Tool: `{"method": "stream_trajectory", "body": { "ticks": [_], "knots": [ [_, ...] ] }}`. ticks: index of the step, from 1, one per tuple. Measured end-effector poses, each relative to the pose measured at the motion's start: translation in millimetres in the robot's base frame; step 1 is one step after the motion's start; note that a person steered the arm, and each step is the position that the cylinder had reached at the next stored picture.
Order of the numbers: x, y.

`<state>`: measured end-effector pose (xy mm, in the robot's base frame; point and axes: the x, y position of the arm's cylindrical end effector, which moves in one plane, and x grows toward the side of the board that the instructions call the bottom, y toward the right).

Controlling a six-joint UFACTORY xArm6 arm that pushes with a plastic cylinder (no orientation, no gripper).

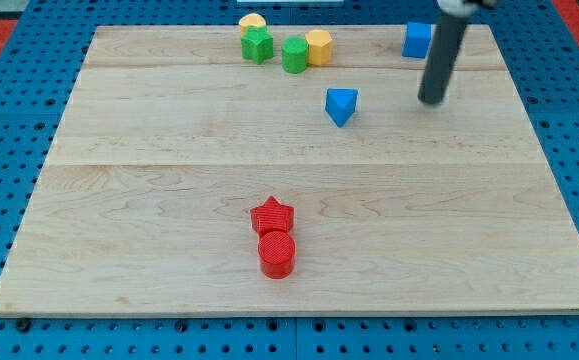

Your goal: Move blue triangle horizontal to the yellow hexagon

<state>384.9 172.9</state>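
The blue triangle [341, 105] lies on the desk [169, 200] in the upper half, a little right of centre, clear of every other block. The yellow hexagon [318, 46] stands nearer the view's top and slightly to the left of the triangle, so the two are not level: the triangle sits lower in the view. Touching the hexagon on its left is a green cylinder [294, 54]; just left of that is a green block [257, 44] of star-like shape, and behind it, at the desk's top edge, a second yellow block [252, 21] whose shape I cannot make out.

My tip [431, 100] is to the right of the blue triangle, near it but apart, at about the same height in the view. There is no pincer on this arm, only the dark rod, and it touches no block. Above the tip, near the top right corner, is a blue cube [417, 39], partly behind the rod.

Well apart, in the lower middle, a red star [272, 215] touches a red cylinder [277, 253] below it.

No writing or labels can be read anywhere.
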Motion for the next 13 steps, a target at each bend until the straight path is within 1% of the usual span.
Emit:
{"method": "stream_trajectory", "body": {
  "ticks": [1, 2, 5, 6, 7, 8, 9, 10, 11, 12, 13],
  "knots": [
    [54, -54],
    [32, -113],
    [-87, -90],
    [-95, -111],
    [-88, -131],
    [-110, -137],
    [-133, -124],
    [-142, -102],
    [-145, -123],
    [-158, -125],
    [-161, -113]
  ]
}}
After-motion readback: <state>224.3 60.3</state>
